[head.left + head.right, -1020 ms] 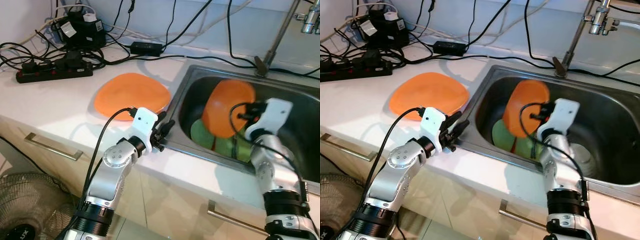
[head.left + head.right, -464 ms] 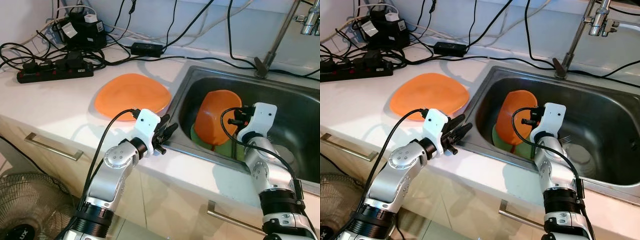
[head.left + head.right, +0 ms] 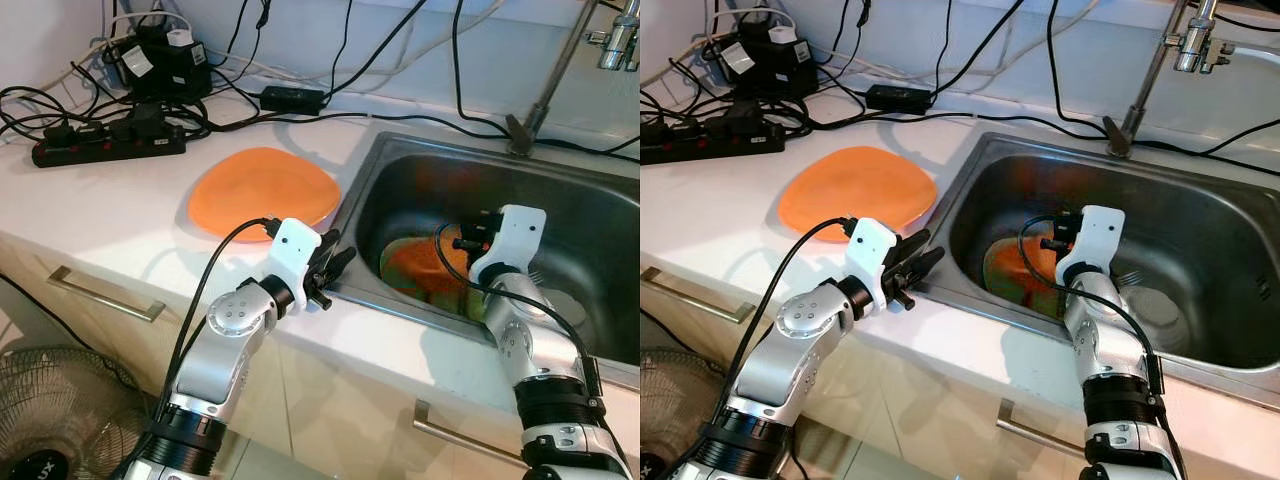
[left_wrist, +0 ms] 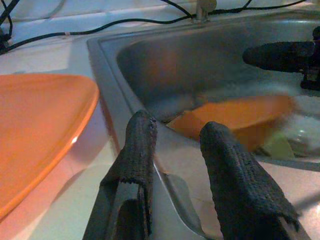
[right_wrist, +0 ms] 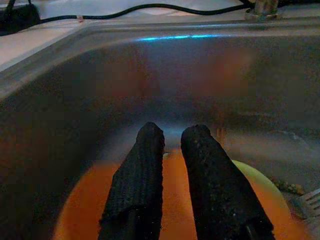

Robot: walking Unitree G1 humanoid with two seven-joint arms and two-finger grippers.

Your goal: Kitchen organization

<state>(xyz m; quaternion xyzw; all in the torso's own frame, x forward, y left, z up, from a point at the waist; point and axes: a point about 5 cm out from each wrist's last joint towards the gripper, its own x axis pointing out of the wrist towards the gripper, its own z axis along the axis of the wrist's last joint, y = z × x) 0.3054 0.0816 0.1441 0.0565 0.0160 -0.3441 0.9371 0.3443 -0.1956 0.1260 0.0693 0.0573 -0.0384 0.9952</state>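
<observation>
An orange plate (image 3: 262, 190) lies flat on the white counter, left of the steel sink (image 3: 570, 190). A second orange plate (image 3: 422, 272) lies low in the sink on top of green plates (image 3: 392, 256); it looks blurred in the left wrist view (image 4: 235, 117). My right gripper (image 3: 462, 240) hangs just above that plate, its fingers (image 5: 145, 175) a narrow gap apart with nothing between them. My left gripper (image 3: 335, 262) rests open at the sink's front left rim, beside the counter plate (image 4: 35, 130) and holding nothing.
A tap (image 3: 545, 80) rises behind the sink. A white dish (image 3: 565, 305) and a fork (image 3: 1130, 275) lie in the basin's right part. A power strip (image 3: 105, 145), adapters and many black cables crowd the back of the counter. A fan (image 3: 45, 425) stands on the floor at the lower left.
The orange plate, held raised and tilted by my right gripper a second ago, has gone down and now lies flat in the sink, free of the fingers. The left arm barely moved.
</observation>
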